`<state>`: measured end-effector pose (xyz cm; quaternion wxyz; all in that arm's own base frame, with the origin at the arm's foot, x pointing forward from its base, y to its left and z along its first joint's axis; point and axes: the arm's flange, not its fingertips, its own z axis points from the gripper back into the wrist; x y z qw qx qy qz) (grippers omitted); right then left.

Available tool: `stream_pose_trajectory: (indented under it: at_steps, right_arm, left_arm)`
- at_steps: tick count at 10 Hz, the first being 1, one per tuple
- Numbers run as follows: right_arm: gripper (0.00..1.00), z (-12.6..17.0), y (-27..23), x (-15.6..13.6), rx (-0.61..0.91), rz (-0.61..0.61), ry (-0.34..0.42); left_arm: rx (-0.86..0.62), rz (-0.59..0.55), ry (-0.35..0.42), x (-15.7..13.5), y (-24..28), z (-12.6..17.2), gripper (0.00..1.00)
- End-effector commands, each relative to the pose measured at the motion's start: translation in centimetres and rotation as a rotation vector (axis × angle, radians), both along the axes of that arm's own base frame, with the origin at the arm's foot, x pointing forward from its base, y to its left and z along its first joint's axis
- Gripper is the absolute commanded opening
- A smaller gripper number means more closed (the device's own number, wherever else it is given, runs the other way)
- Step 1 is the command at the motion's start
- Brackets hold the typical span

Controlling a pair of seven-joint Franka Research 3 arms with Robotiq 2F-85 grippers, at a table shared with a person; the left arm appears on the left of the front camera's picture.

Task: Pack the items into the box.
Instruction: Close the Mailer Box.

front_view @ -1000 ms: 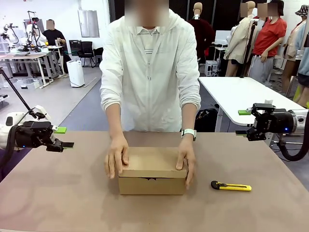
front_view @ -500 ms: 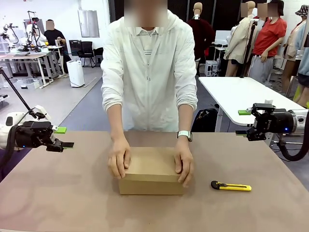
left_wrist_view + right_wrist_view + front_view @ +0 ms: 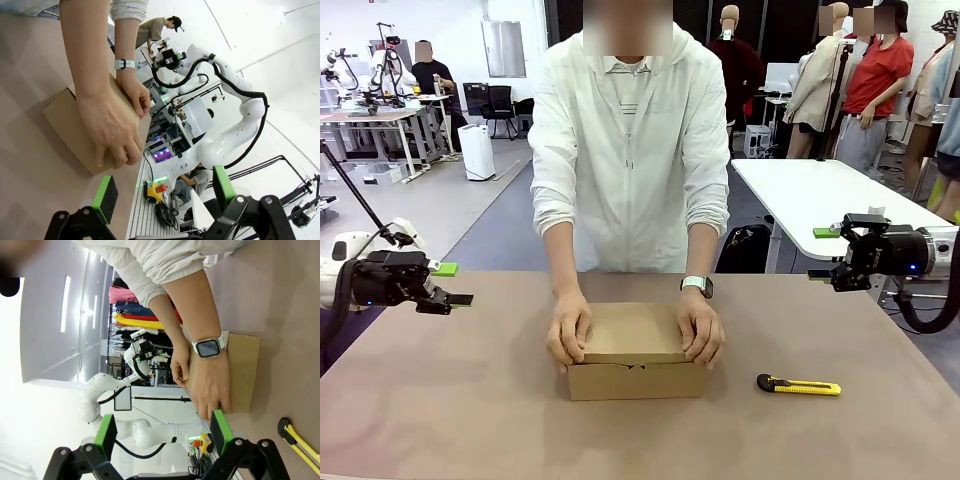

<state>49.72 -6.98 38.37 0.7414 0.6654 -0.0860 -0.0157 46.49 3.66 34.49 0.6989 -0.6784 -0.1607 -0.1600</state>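
Nearest on the brown table (image 3: 440,400), the yellow-and-black utility knife (image 3: 799,385) lies flat, right of centre, well apart from the box; its tip also shows in the right wrist view (image 3: 296,439).

Centre of the table: the small cardboard box (image 3: 635,352), lid flap down, a small notch visible at the top edge of its near face. The pouch and the black bar can't be seen anywhere on the table; whether they sit inside the closed box can't be told.

The person's 2 hands rest on the box lid, 1 at each end: the hand on the left (image 3: 568,334) grips the left edge, the hand on the right (image 3: 701,331) covers the right edge, fingers curling over the near corner. A watch (image 3: 697,286) sits on the wrist above the right-side hand, its face clear in the right wrist view (image 3: 207,346).

Left gripper (image 3: 453,285) hangs over the table's far left edge, well apart from the box, fingers spread, nothing between the green pads (image 3: 106,195).

Right gripper (image 3: 823,253) hangs past the table's far right edge, also spread and empty, green pads (image 3: 107,434) apart.

Far side: the person in a white jacket (image 3: 630,150) stands at the table edge, leaning over the box.
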Motion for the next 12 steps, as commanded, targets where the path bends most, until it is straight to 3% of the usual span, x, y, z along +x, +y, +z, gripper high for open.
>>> stream_pose_trajectory:
  at_steps: [1,12]
  right_arm:
    - [1.00,0.44,0.06,-0.09,0.000,0.012,-0.008]
    - [1.00,0.44,0.06,-0.09,0.000,0.012,-0.008]
  left_arm:
    - [-0.018,-0.001,-0.019,0.02,-0.11,0.19,1.00]
    - [-0.018,-0.001,-0.019,0.02,-0.11,0.19,1.00]
